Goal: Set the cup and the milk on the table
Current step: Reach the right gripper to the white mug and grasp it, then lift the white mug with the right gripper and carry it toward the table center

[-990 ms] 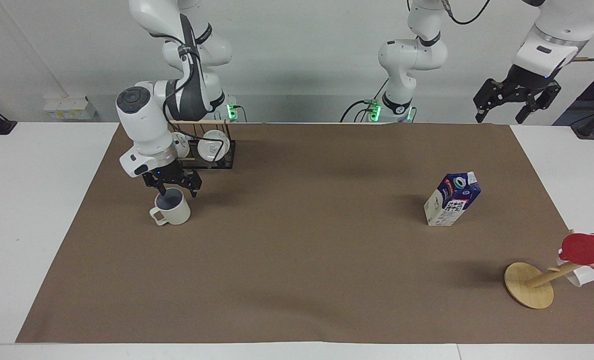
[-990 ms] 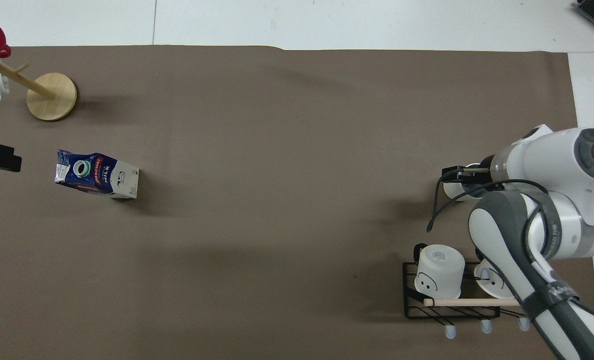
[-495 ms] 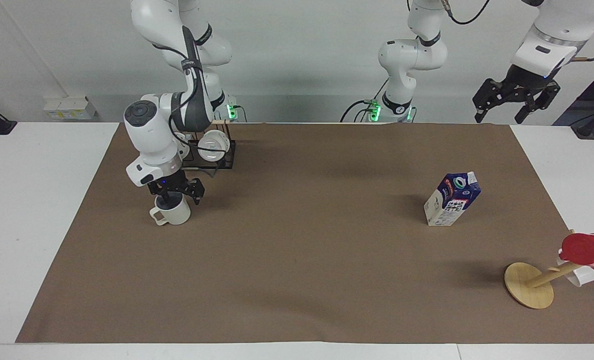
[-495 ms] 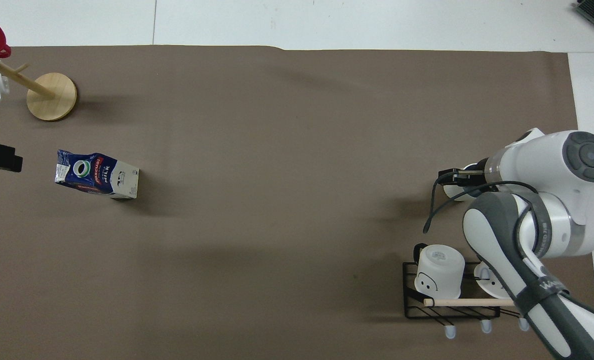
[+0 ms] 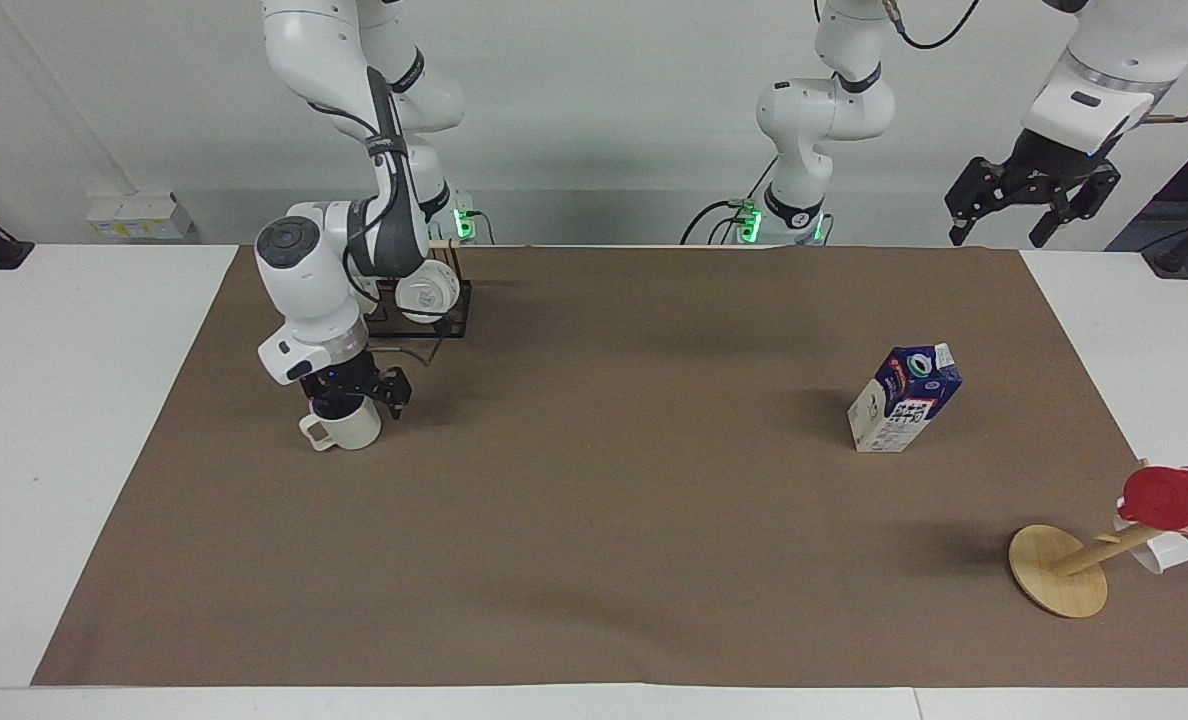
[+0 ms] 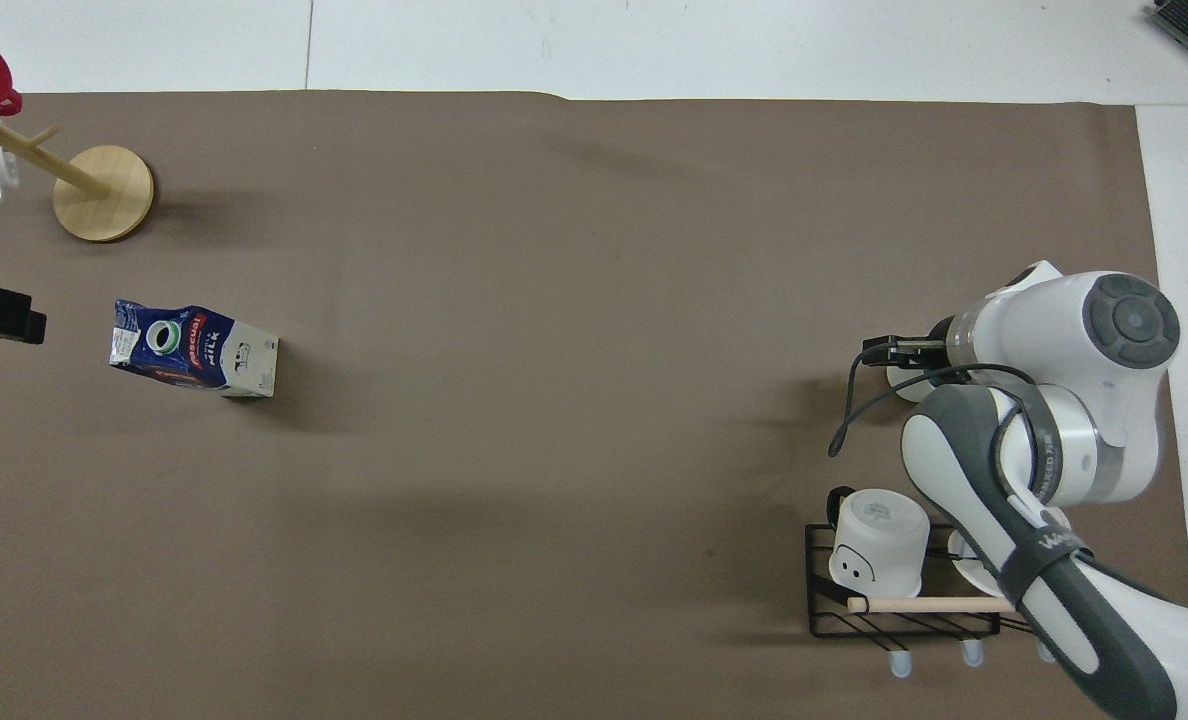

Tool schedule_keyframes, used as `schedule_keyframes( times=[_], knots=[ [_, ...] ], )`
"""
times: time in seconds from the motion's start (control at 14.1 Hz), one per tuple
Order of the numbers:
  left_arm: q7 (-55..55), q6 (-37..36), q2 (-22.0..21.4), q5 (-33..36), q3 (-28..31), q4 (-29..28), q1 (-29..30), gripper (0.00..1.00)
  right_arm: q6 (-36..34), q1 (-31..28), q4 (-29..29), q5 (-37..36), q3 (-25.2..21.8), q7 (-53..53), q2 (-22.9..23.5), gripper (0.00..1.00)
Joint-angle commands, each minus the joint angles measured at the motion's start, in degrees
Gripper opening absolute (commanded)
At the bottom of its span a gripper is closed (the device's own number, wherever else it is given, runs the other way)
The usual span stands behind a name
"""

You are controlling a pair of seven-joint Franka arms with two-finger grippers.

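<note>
One cup (image 5: pixel 348 428) and one milk (image 5: pixel 904 399) stand well apart, wide bare surface (image 5: pixel 594 520) between. Right pincer (image 5: pixel 354 392) spread at cup's rim; left pincer (image 5: pixel 1032 195) released.

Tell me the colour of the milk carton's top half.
Dark blue on the milk carton; the facing view shows it best.

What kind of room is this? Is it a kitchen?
Probably a robot lab, not a kitchen: two robot arms are mounted at a white table covered with brown paper, and a cup and milk are set out as practice props.
</note>
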Motion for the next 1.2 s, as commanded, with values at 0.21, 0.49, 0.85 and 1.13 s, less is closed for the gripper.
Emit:
schedule_keyframes(
  times=[0.21,0.49,0.85,1.13],
  knots=[
    [0.26,0.49,-1.15,0.34,0.1,-1.28,-0.25,1.0,0.29,-0.25,0.24,-0.51,0.33,1.95,0.22,0.0],
    [0.26,0.58,-1.15,0.26,0.1,-1.28,-0.25,1.0,0.29,-0.25,0.25,-0.51,0.33,2.39,0.31,0.0],
    [0.18,0.58,-1.15,0.26,0.1,-1.19,-0.25,1.0,-0.84,-0.25,1.73,-0.51,0.33,2.47,-0.57,0.0],
    [0.27,0.58,-1.15,0.26,0.1,-1.28,-0.25,1.0,-10.05,1.32,8.83,-0.59,0.42,11.24,-1.89,0.0]
  ],
)
